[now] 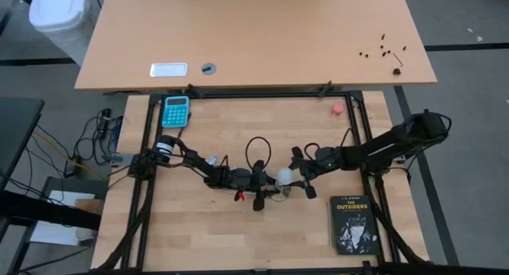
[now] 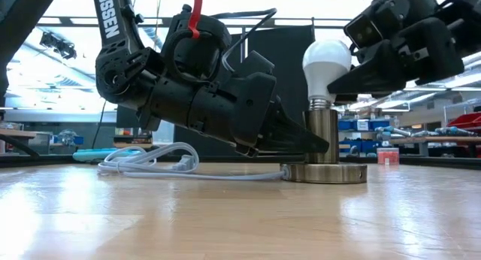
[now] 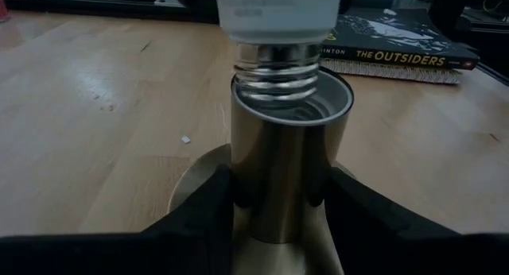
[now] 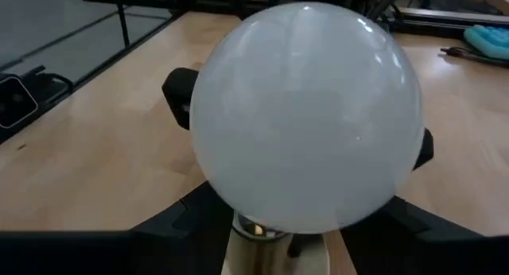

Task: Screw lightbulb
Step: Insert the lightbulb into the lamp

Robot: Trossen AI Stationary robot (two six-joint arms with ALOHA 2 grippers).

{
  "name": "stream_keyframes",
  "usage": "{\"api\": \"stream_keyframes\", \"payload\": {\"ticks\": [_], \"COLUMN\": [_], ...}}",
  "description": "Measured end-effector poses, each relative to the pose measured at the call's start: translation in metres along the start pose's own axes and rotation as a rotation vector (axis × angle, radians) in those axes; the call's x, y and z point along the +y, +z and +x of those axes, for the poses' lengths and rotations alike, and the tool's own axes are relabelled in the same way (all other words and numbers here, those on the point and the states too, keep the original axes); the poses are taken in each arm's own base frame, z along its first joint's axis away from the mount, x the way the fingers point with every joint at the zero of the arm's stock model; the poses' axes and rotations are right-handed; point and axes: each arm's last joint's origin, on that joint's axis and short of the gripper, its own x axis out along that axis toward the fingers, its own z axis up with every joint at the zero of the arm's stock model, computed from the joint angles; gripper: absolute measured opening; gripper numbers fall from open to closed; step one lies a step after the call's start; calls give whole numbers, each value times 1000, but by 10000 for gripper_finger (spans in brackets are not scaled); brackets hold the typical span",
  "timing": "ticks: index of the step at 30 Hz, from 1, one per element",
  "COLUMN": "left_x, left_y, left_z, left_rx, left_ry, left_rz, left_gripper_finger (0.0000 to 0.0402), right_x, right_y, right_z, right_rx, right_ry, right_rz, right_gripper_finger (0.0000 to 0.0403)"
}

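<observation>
Left arm reached in from the high view's left edge toward frame centre, its left gripper (image 1: pixel 262 182) low and clamped on the socket stem (image 3: pixel 278 180). Right arm stretched from the right edge toward centre, its right gripper (image 1: pixel 293 178) closed around the lightbulb (image 1: pixel 283 177), wrist angled downward.

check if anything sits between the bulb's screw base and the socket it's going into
Nothing visible does. The lightbulb, held by the right gripper, has its threads already entering the open top of the socket, which the left gripper clamps. The socket mouth looks clear.
</observation>
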Motion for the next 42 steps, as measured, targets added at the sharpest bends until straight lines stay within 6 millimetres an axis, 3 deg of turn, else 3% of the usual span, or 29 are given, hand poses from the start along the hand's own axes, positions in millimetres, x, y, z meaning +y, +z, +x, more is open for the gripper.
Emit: {"api": "stream_keyframes", "payload": {"ticks": [9,25,33,38,42], "left_x": [0,0,0,0,0], "left_y": [0,0,0,0,0], "left_z": [0,0,0,0,0], "left_rx": [-1,1,1,2,2], "left_ry": [0,0,0,0,0], "left_rz": [-8,-7,-9,-2,-1], "left_gripper_finger": [169,169,169,169,169], "right_x": [3,5,7,14,21], "right_y": [8,2,8,26,55], "right_z": [5,5,-18,-29,-33], "right_rx": [34,109,191,409,506], "right_ry": [18,21,26,-68,-105], "right_rz": [-29,4,30,28,32], "right_gripper_finger": [216,216,216,216,216]}}
